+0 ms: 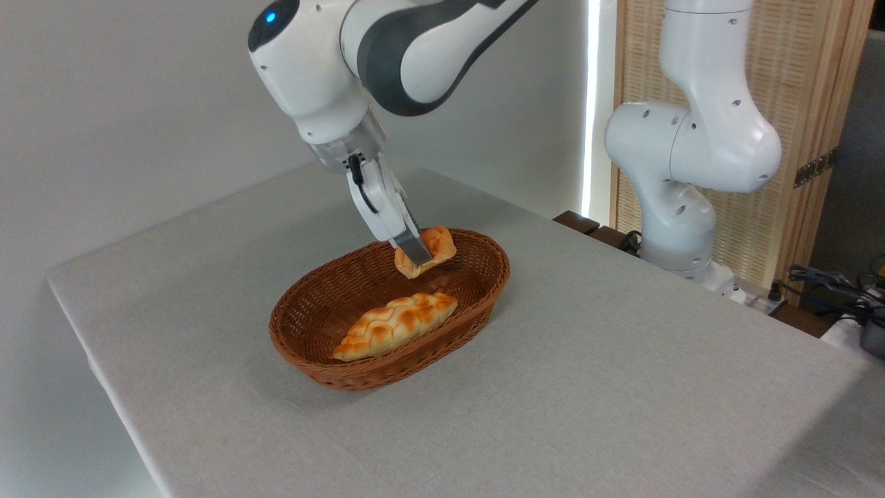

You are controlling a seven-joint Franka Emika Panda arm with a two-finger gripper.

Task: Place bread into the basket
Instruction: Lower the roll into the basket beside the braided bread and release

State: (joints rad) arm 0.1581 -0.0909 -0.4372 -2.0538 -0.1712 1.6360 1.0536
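Camera view, fixed, angled down on a table covered with a pale grey cloth (622,387). 1 white-and-grey robot arm (387,48) is seen reaching down from the top of the frame, blue light lit on its housing.

1 small round golden-orange bun with a lumpy, knotted top (430,250) is seen pinched in the white two-finger gripper with grey metal fingers (417,254). The fingers are closed on the bun's left side; only the near finger is clearly visible, the far one is hidden behind the bread. The bun is held tilted, its paler underside facing down-left and its browner ridged crust up-right. Surface looks glossy, with darker toasted streaks along the folds.

The bun is held over the far, right-hand end of the oval brown woven wicker basket with low sides (304,346), about level with the rim. Contact with the basket floor or the rear wall cannot be told from this angle.

1 long braided golden loaf with pointed ends (394,325) is lying in the basket, diagonal, lower-left to upper-right. It is apart from the held bun, with a visible gap of wicker between them.

The basket is placed on the cloth towards the left half of the table. A slatted bamboo screen (795,90) stands behind the arm's base at the right edge, with dark cables (830,283) beside it.
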